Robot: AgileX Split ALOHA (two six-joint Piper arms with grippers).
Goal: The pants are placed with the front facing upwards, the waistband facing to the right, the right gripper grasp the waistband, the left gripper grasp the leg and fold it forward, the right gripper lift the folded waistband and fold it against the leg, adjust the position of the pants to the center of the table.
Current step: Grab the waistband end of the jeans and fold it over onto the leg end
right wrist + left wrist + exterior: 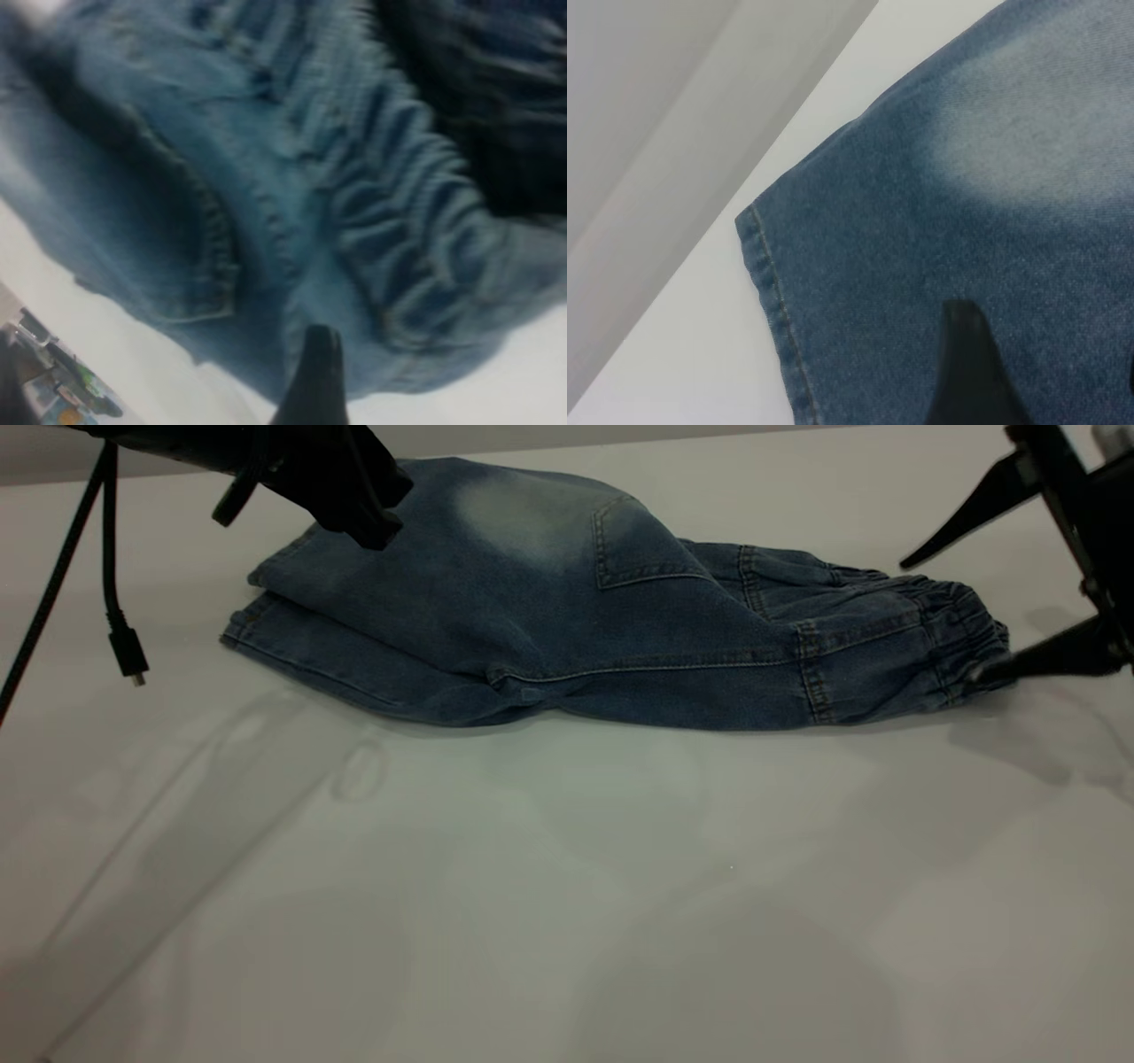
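The blue denim pants (567, 629) lie folded lengthwise on the white table (567, 886), back patch pocket (633, 545) on top. The ruched waistband (939, 624) points right and the leg hems (266, 615) point left. My left gripper (359, 509) hovers just over the upper leg near its hem, open; its fingers (966, 372) stand wide apart above the denim (939, 230). My right gripper (941, 622) is open at the waistband's end, lower finger (1045, 657) low beside the band's near corner, upper finger (974, 505) raised. The gathered waistband (390, 204) fills the right wrist view behind one finger (314, 376).
A black cable with a plug (128, 657) dangles from the left arm above the table's left side. The wide white surface in front of the pants reaches to the near edge. A pale wall edge (673, 115) runs behind the table.
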